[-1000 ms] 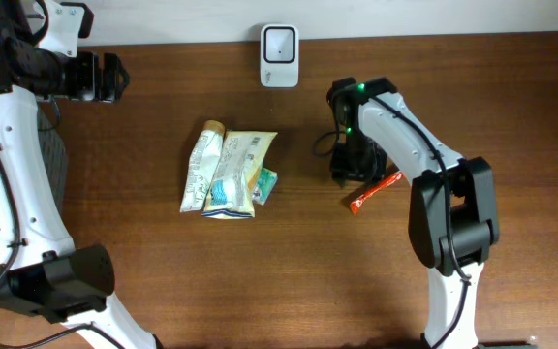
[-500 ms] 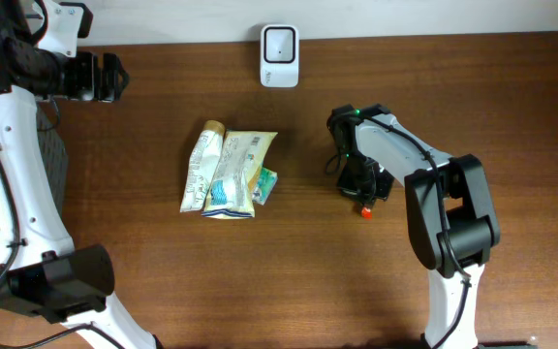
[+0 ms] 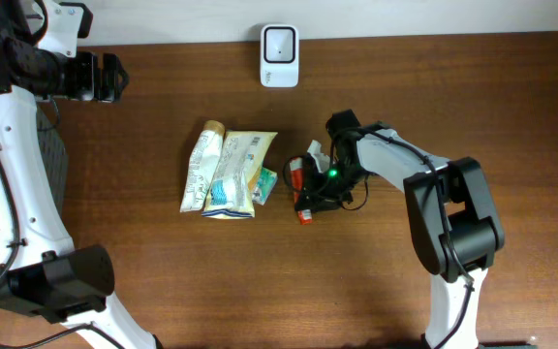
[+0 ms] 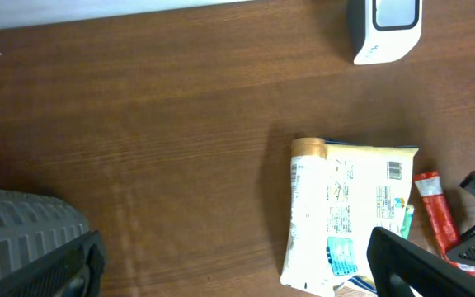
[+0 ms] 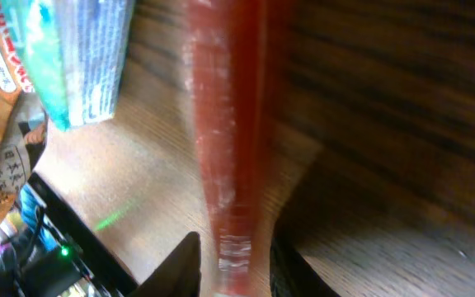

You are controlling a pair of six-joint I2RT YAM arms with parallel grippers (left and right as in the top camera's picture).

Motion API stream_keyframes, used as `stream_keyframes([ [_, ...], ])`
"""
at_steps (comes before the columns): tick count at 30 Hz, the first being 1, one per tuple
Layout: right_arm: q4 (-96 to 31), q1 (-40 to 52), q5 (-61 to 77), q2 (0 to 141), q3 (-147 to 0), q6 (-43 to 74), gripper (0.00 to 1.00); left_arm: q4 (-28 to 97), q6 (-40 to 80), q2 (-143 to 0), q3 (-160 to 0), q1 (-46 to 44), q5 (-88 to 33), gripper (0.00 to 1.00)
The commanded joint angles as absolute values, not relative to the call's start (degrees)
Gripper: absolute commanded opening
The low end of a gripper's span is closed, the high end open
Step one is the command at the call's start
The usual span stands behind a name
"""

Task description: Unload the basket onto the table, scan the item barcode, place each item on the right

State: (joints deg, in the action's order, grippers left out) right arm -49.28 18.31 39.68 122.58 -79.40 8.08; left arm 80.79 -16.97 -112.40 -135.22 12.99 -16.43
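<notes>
The red stick [image 5: 225,148] moved left, seemingly between right end effector [image 3: 310,191] fingers.

Table [image 3: 163,291] seen straight down from overhead, from its left corner by left wrist, stick [image 4: 435,216] seen close by right wrist, shared by all.

The white-and-black left arm [image 3: 3,184] reaches up to the far left, its black left gripper [image 3: 114,78] pointed steeply down with jaws spread wide. The white right arm [image 3: 405,160] folds inward, its black right gripper [image 3: 310,194] lowered at centre; whether its jaws grip is unclear.
</notes>
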Motion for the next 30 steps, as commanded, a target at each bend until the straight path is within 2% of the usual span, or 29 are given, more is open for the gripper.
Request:
stream_keyframes([
  [1,-52.4,18.26,25.67,122.19,-80.71,9.13,0.38,80.68,-17.67,-111.42,-135.52,13.41,-16.47,0.99],
  [4,-62.59,18.26,7.7,122.19,-92.01,9.52,0.37,80.68,-17.67,-111.42,-135.52,13.41,-16.49,0.99],
  [6,-61.95,18.44,4.69,122.19,-98.45,7.14,0.36,80.68,-17.67,-111.42,-135.52,13.41,-16.49,0.99],
  [8,-49.36,21.56,11.66,122.32,-96.95,6.35,0.24,80.68,-17.67,-111.42,-135.52,13.45,-16.49,0.99],
  [9,-42.61,24.45,11.81,122.65,-94.02,11.14,0.04,80.68,-17.67,-111.42,-135.52,13.45,-16.49,0.99],
  [12,-34.13,27.4,9.63,124.07,-88.84,23.77,0.04,80.68,-17.69,-111.42,-135.52,13.45,-16.49,0.99],
  [13,-34.3,27.49,8.47,124.25,-88.27,24.51,0.04,80.68,-17.67,-111.42,-135.52,13.45,-16.49,0.99],
  [14,-37.63,27.09,-0.54,124.25,-88.29,24.51,0.04,80.68,-17.67,-111.42,-135.52,13.45,-16.49,0.99],
  [17,-47.66,24.21,-14.17,124.25,-88.31,24.25,0.04,80.68,-17.67,-111.42,-135.52,13.45,-16.49,0.99],
  [19,-57.08,21.15,-13.1,124.22,-88.4,23.66,0.04,80.68,-17.67,-111.42,-135.52,13.45,-16.49,0.99],
  [20,-62.74,19.75,-5.13,124.22,-88.4,16.14,0.04,80.68,-17.67,-111.42,-135.52,13.45,-16.49,0.99],
  [23,-68.75,19.88,17.15,124.22,-88.4,-3.4,0.04,80.68,-17.69,-111.42,-135.52,13.45,-16.49,0.99],
  [26,-69.82,21.04,23.59,124.22,-88.4,-11.6,0.04,80.68,-17.67,-111.42,-135.52,13.45,-16.49,0.99],
  [27,-70.11,20.64,23.64,124.22,-88.4,-14.15,0.06,80.68,-17.67,-111.42,-135.52,13.45,-16.47,0.99],
  [29,-71.81,19.49,23.79,124.22,-88.33,-19.27,0.38,80.68,-17.69,-111.42,-135.52,13.45,-16.49,0.99],
  [30,-71.99,19.11,23.62,124.22,-88.05,-19.53,0.45,80.68,-17.67,-111.42,-135.52,13.45,-16.49,0.99],
])
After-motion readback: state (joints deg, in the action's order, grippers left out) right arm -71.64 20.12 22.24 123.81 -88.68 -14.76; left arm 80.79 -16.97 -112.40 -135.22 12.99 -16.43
